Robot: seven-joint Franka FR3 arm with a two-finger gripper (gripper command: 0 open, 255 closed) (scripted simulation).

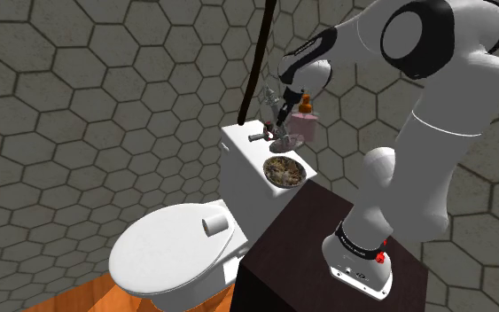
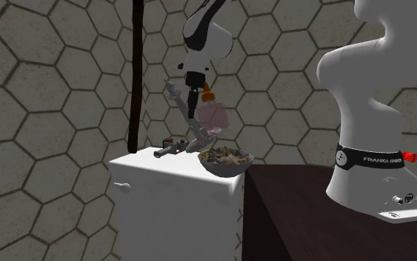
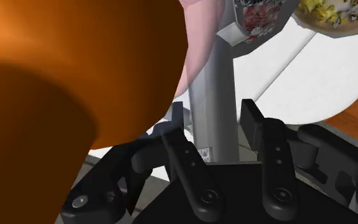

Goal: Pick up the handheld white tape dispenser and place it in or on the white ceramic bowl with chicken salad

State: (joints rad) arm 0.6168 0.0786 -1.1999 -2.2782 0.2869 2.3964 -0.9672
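The all-black two-finger end effector (image 3: pixel 214 114) (image 2: pixel 192 95) is closed on a grey handheld tape dispenser (image 3: pixel 212 76) (image 2: pixel 188 122) (image 1: pixel 272 137). In the wrist view its two fingers (image 3: pixel 182 145) stand narrowly apart, with the dispenser's straight grey handle filling the gap between them and a fingertip close against each side of it. Past the fingertips, the handle ends in a head with a mottled red, black and white pattern.

In the second exterior view the dispenser hangs slanted from the end effector over a white toilet tank (image 2: pixel 169 193) (image 1: pixel 243 164). One end points up and away from the arm, and its lower part is just beside the rim of a grey bowl (image 2: pixel 225 167) (image 1: pixel 287 185) heaped with pale chopped salad. Whether the dispenser's lowest tip touches the tank top cannot be told. The bowl sits on the tank top at the end nearest the dark box stand (image 1: pixel 300 257).

A translucent pink bottle (image 2: pixel 215 119) (image 1: pixel 305 126) with an orange cap (image 3: pixel 75 63) is raised clear of the tank top just behind the dispenser. It is so near the hand that the cap looms large beside the fingers in the wrist view. A black pole (image 2: pixel 136 74) rises at the tank's far end. Below, a white paper roll (image 1: pixel 214 223) lies on the closed white toilet lid (image 1: pixel 163 253).
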